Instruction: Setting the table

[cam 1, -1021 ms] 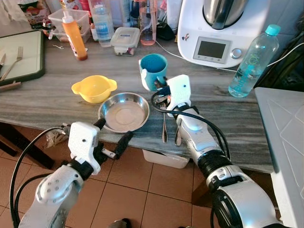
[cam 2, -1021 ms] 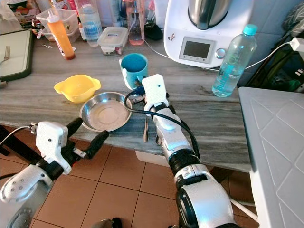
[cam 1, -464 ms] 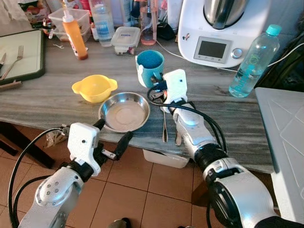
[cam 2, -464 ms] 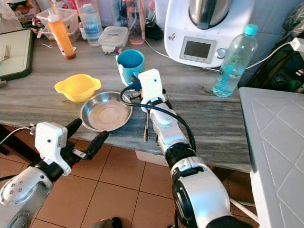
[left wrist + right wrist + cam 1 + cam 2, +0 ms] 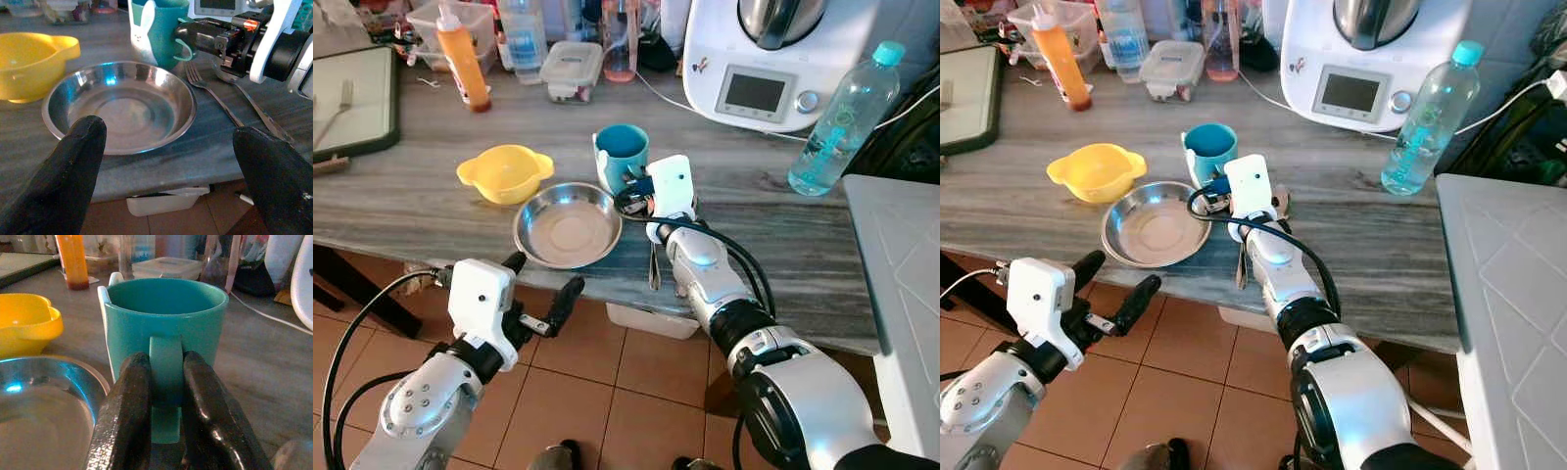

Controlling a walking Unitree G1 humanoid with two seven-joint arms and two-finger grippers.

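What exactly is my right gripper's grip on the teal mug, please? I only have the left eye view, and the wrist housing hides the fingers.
Observer: The right gripper is shut on the handle of the teal ceramic mug, one finger on each side.
Operator: Is the mug lifted?
Observer: No; it stands on the counter.
Operator: What lies beside the round steel dish?
Observer: A steel fork, between the round steel dish and your arm.

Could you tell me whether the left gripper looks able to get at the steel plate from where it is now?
Probably yes. The left gripper hangs open just off the counter edge, facing the steel plate, with nothing between them. The right gripper is busy at the teal mug beyond.
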